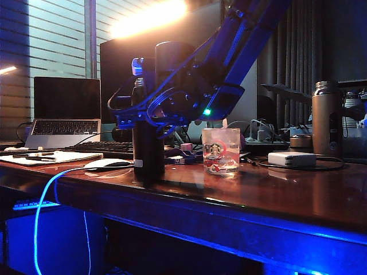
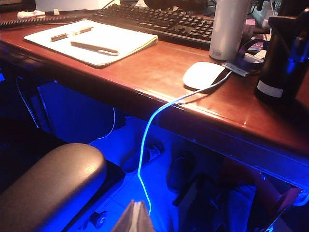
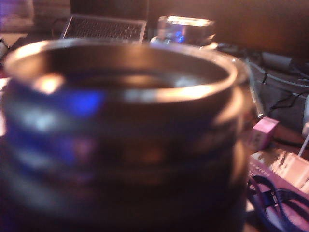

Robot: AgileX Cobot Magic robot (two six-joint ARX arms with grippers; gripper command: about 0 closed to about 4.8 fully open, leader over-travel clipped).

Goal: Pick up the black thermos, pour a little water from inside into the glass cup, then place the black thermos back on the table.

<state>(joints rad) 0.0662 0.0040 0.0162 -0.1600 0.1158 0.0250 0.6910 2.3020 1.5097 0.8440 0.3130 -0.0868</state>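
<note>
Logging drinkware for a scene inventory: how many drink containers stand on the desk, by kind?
Black thermos: 1
White bottle: 1
Bronze flask: 1
Glass cup: 1
Total: 4

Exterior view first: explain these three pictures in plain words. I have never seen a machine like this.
This is a robot with two arms. The exterior view comes from a camera off the arms, looking along the table. There the right gripper sits at the black thermos, which stands on the table beside the glass cup. Whether it grips yet is unclear. The right wrist view, from that arm's own camera, shows the thermos's open rim up close. The left wrist view looks from the other arm, in front of the desk. Only the tip of the left gripper shows, with nothing seen in it, well apart from the mouse and notepad.
</note>
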